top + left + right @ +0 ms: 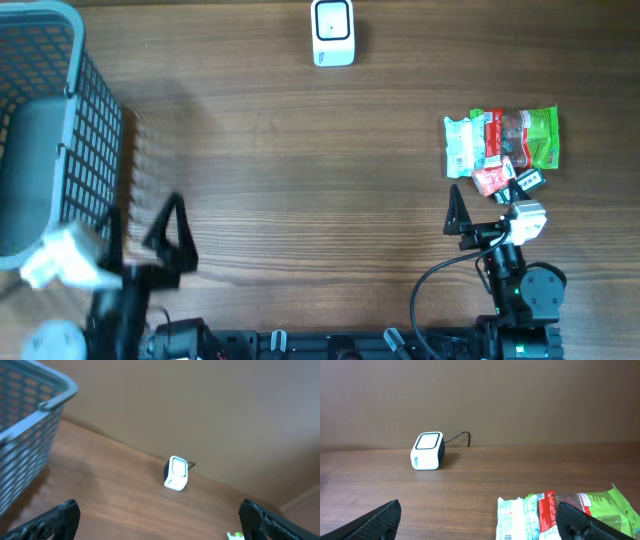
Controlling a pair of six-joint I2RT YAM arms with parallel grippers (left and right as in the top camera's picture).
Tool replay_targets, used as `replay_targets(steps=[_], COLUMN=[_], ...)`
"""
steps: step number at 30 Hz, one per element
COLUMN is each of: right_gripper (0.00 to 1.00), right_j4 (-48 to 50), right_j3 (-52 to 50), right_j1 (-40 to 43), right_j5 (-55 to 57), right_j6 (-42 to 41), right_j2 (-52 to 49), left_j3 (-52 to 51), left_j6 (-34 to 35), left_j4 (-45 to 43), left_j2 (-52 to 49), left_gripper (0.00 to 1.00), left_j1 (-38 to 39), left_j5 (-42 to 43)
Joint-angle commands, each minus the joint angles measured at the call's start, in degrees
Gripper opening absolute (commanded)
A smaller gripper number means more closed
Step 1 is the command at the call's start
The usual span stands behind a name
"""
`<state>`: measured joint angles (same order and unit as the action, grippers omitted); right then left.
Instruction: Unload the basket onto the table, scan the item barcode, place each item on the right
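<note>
Wooden worktop (300,180), approach step. Left tool (159,515) and right tool (480,512) stand wide open, empty. Packets (503,145) lie just ahead of right tool, scanner (333,32) well beyond. Next move likely: lower over one packet, close.

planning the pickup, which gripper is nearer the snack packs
Right. The right gripper is open at the near edge of the packs; the left gripper, also open, is far off to the left, beside the basket.
</note>
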<state>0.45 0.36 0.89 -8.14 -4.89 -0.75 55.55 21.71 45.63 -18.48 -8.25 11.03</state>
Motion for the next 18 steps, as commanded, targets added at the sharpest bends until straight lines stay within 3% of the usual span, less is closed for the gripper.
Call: replay_targets(steps=[1, 6, 8, 9, 15, 18], right_gripper=[1.0, 1.0, 1.0, 1.0, 1.0, 1.0], right_j4=[0.24, 0.26, 0.24, 0.24, 0.24, 0.24], right_j3=[-0.07, -0.07, -0.07, -0.07, -0.07, -0.07], right_j1=[-0.39, -0.39, -0.39, -0.39, -0.39, -0.39], right_j5=[-0.94, -0.94, -0.94, -0.94, -0.94, -0.94], right_j6=[0.37, 0.37, 0.37, 0.37, 0.35, 0.37], right_j2=[0.5, 0.48, 0.48, 0.5, 0.5, 0.48], left_j3=[-4.28, -12.83, -15.3, -16.85, -36.89, -45.24], left_j6=[-0.72, -0.66, -0.72, -0.7, -0.48, -0.48], left_j4=[3.76, 0.37, -5.51, -10.84, -67.76, -75.95], left_j2=[8.41, 17.53, 18.27, 18.27, 18.27, 18.27], left_gripper=[1.0, 1.0, 1.0, 1.0, 1.0, 1.0], left_j1=[0.39, 4.07, 4.52, 4.66, 5.05, 5.05], left_j5=[-1.99, -1.95, -2.27, -3.32, -4.72, -6.27])
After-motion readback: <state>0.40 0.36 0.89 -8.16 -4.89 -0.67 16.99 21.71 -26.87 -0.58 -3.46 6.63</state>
